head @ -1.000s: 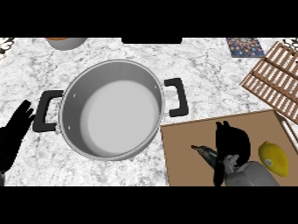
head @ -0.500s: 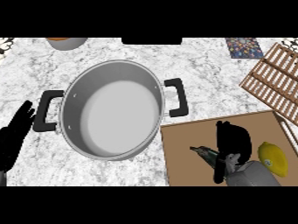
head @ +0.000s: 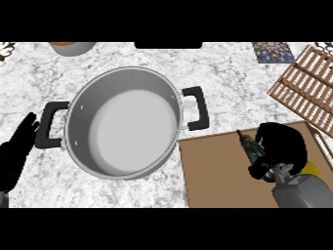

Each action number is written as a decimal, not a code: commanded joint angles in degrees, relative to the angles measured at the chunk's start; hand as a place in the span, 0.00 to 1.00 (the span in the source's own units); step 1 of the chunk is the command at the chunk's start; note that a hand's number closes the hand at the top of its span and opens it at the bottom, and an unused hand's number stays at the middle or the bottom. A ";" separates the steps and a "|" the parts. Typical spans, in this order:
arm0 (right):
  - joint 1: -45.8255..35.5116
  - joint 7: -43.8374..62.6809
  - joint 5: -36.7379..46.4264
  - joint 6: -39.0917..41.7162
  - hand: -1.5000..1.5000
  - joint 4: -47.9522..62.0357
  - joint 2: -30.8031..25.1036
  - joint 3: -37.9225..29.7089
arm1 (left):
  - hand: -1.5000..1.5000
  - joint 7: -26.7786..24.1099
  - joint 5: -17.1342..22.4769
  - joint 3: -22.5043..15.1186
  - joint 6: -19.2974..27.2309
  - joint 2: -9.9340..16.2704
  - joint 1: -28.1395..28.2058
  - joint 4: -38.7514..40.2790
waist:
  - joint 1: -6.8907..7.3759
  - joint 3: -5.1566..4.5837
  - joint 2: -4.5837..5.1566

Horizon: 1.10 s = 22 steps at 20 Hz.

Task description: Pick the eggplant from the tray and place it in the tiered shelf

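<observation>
My right hand is over the brown tray at the lower right, its fingers curled round the dark eggplant. Much of the eggplant, with its green stem end, sticks out at the hand's left; the rest is hidden under the hand. The wooden slatted tiered shelf lies at the right edge, just beyond the tray. At the lower left edge my left hand rests open with fingers up, beside the pot's left handle.
A large grey pot with black handles fills the counter's middle, touching the tray's left corner. A yellow fruit lies on the tray behind my right wrist. An orange bowl and a patterned item sit at the back.
My right hand has shifted up and to the right over the tray, taking the eggplant's stem end with it. The left hand and the pot stay still.
</observation>
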 commanded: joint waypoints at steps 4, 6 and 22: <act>-1.40 -7.64 -0.41 -14.15 1.00 0.55 -2.59 -9.68 | 0.50 -0.34 -1.18 0.40 0.55 -1.14 -1.62 1.26 | 0.01 0.14 0.34; 0.44 -5.11 -2.79 -8.57 1.00 -9.24 -4.54 -11.65 | 0.50 -1.42 0.52 2.29 -3.47 1.29 -0.14 3.00 | -0.32 0.09 0.15; -5.20 17.73 -20.19 5.30 1.00 -49.23 -0.43 -28.79 | 0.50 -0.01 -1.74 1.98 -2.03 -1.16 0.42 -0.69 | -0.34 0.06 0.04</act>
